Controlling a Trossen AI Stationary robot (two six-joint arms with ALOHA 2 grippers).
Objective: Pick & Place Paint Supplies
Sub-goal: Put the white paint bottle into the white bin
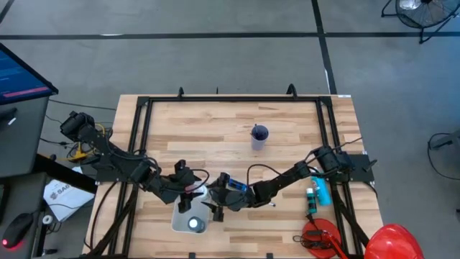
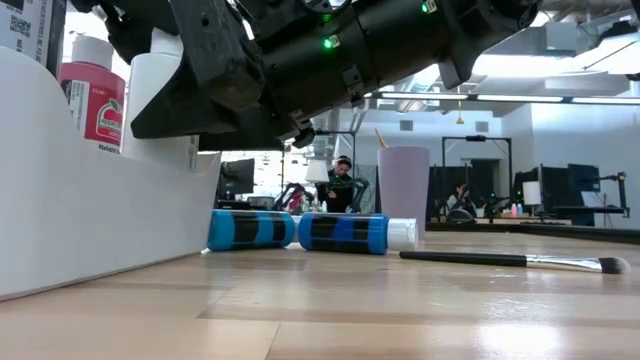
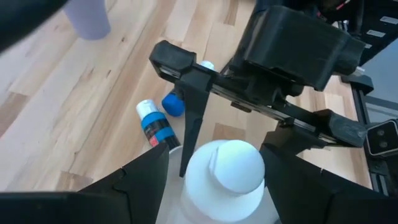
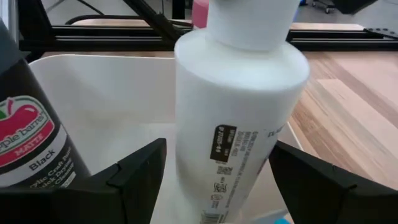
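Left gripper (image 3: 214, 180): jaws wide either side of white bottle (image 3: 227, 180), grip unclear.
Right gripper (image 4: 214, 180): jaws wide around same bottle.
White bin (image 4: 99, 87): bottle stands inside.

A pale butcher-block table (image 1: 215, 122) framed in black rails (image 1: 233, 99) stands on a grey floor (image 1: 180, 50) crossed by dark tape lines, with a monitor (image 1: 21, 72) at one side and a fan (image 1: 420, 11) in the far corner. Beyond the tabletop, an open workspace stretches under bright ceiling lights, where a person (image 2: 343, 185) sits among desks and screens (image 2: 585, 185).
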